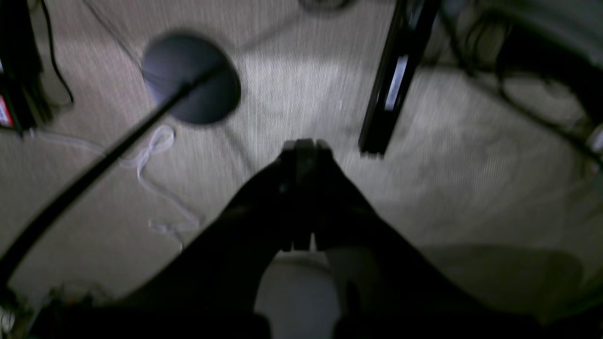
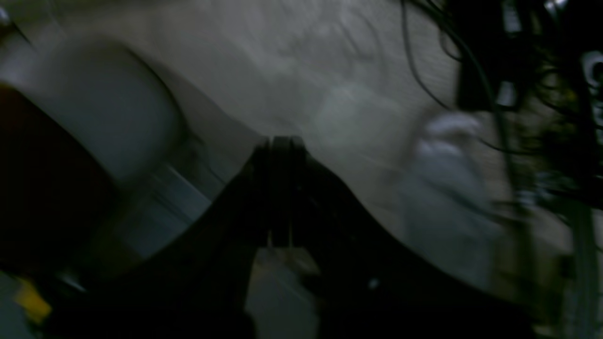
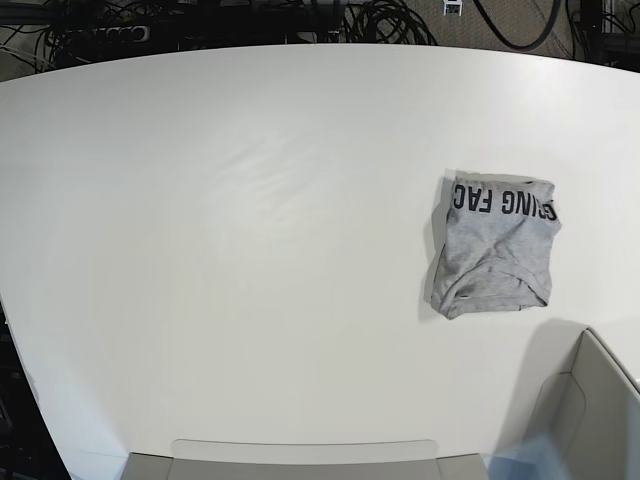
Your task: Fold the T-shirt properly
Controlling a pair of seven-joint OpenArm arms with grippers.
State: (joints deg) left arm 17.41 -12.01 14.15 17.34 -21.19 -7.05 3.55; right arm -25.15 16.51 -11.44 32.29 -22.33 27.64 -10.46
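Left gripper (image 1: 301, 143) and right gripper (image 2: 281, 140) nearest lens, jaws pressed together, empty, over floor. T-shirt (image 3: 495, 248) sits folded at table's (image 3: 250, 250) three o'clock. Fold looks finished; next move likely only neatening.

The base view looks steeply down on the white table (image 3: 250, 250) from above. Both wrist views look past their own gripper at blurred carpet floor (image 1: 292, 94), sharing nothing with it.

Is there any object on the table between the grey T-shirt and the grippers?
Nothing visible. The folded heather-grey cotton T-shirt lies alone on the white table. Neither gripper appears in the base view; both wrist views look at carpeted floor, away from the table.
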